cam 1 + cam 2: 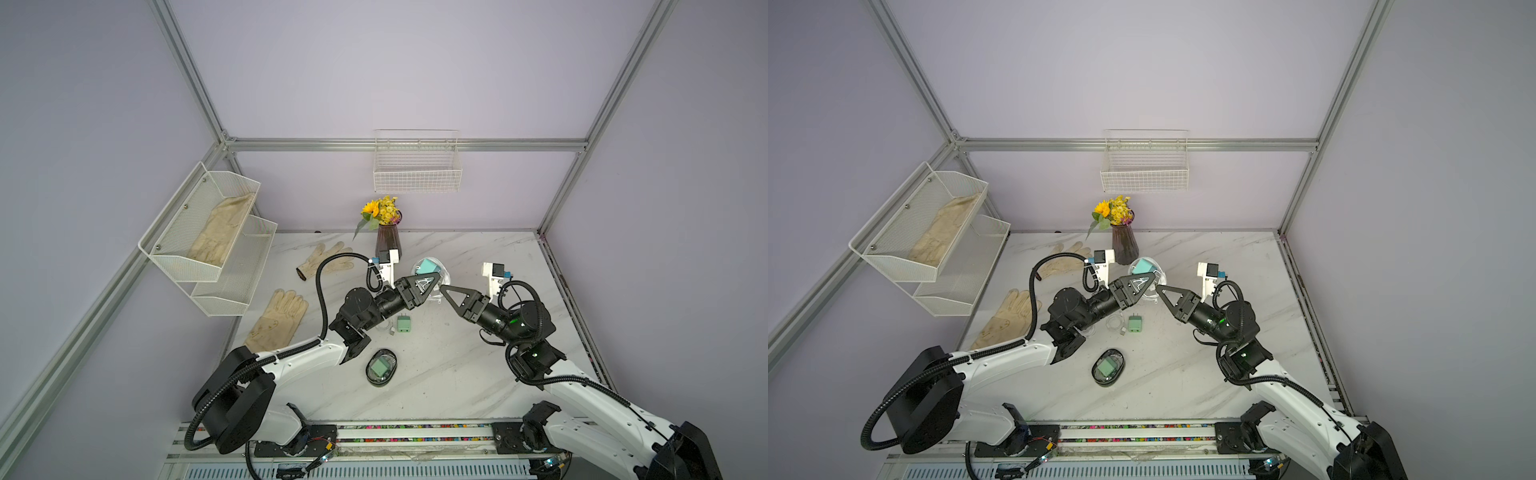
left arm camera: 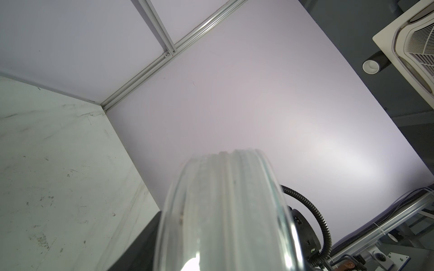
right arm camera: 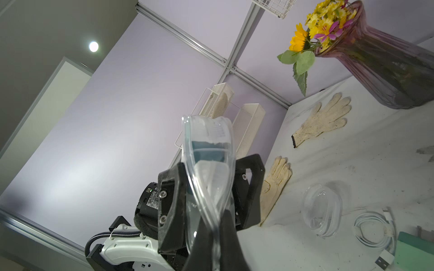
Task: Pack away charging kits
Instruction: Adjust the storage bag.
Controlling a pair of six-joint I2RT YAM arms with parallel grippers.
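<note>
Right wrist view: right claw [image 3: 212, 232] pinches the case [image 3: 204, 126] holding the teal adapter [image 3: 207, 150]; left claw [image 3: 212, 171] straddles it, grip unclear. One kit [image 1: 381, 368] is cased; one green adapter [image 1: 403, 323] lies loose.

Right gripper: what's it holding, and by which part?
The clear oval case with the teal adapter inside, pinched by its thin edge rim in the right gripper.

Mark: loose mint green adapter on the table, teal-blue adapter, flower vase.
loose mint green adapter [image 1: 403, 324]: in a top view, middle of its top face.
teal-blue adapter [image 1: 427, 266]: in a top view, middle of its visible face.
flower vase [image 1: 387, 241]: in a top view, its ribbed dark body.
</note>
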